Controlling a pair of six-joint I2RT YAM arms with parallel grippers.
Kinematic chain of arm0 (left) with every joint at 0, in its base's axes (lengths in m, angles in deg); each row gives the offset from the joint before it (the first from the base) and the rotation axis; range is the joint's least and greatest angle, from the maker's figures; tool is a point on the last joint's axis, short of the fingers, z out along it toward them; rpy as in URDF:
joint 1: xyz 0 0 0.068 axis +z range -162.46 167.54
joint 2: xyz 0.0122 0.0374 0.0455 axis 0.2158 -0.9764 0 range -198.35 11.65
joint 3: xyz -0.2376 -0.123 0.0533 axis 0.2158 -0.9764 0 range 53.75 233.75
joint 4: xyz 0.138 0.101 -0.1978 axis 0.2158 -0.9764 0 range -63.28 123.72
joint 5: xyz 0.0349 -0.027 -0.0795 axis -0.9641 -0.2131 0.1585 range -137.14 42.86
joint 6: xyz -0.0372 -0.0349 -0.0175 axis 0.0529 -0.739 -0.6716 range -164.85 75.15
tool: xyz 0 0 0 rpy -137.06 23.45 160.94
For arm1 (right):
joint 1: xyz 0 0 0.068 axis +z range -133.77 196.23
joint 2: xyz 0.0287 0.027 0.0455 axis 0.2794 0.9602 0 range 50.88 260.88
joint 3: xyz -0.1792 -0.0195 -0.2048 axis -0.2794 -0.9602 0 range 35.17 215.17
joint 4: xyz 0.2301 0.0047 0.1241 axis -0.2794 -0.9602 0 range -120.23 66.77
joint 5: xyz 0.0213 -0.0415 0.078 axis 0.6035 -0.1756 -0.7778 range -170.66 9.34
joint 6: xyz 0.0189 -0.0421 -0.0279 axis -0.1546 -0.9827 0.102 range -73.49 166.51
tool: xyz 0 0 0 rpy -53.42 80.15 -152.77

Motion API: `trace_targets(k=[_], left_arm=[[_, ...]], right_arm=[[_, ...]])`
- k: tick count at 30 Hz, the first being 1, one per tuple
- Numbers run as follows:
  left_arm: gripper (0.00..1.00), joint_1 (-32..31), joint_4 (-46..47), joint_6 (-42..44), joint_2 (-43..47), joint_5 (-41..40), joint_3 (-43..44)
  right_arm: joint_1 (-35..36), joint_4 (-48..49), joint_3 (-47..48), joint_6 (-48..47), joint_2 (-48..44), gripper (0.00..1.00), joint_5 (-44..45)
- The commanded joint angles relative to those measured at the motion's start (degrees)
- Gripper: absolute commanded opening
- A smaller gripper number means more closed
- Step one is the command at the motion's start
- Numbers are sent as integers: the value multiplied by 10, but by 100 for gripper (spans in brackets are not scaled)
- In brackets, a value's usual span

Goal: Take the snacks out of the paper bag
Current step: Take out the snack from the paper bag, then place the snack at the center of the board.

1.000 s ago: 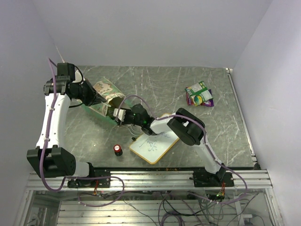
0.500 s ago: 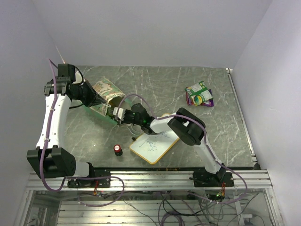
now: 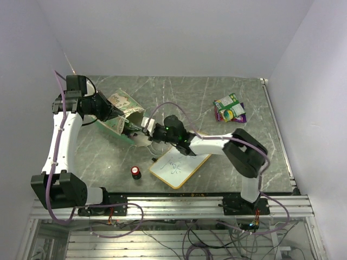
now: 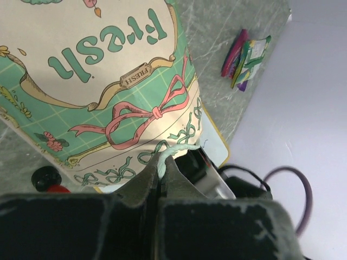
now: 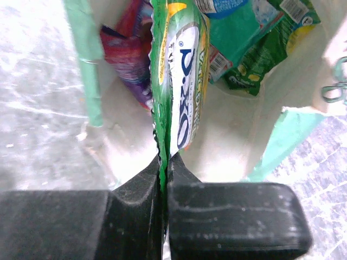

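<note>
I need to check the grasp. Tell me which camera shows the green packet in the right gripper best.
Right wrist: the green packet is in the middle of the frame, its edge pinched in the right gripper inside the paper bag. In top external it is too small to make out; left wrist shows only the bag's printed outside.

Top camera is looking down from above the near edge; both wrist cameras are sharing the tapered green paper bag (image 3: 120, 103) close-up.

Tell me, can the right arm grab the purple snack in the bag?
Probably not yet. The right gripper is shut on a green-and-white packet, so it is full. The purple packet lies right beside it in the paper bag, which the left gripper holds by its handle.
</note>
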Motion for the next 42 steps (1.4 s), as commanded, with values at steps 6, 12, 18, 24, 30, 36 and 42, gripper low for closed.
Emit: trace_targets(k=[6,12,18,24,30,36,42], left_arm=[[7,0,22,-54,8,5,-20],[7,1,56,-98,20,16,-57],[7,0,25,-75,3,9,-17],[7,1,36,-73,1,21,-17],[7,1,33,-63,-8,26,-2],[7,0,36,-57,-10,32,-3],[7,-2,49,-55,-11,39,-22]], right_arm=[[3,-248,-10,120,-201,0,-29],[2,-412,4,189,-349,0,9],[2,-570,53,211,-462,0,122],[1,-603,91,197,-497,0,390],[-101,-534,108,122,-430,0,541],[-270,-535,157,89,-316,0,525],[-352,-468,134,37,-235,0,542]])
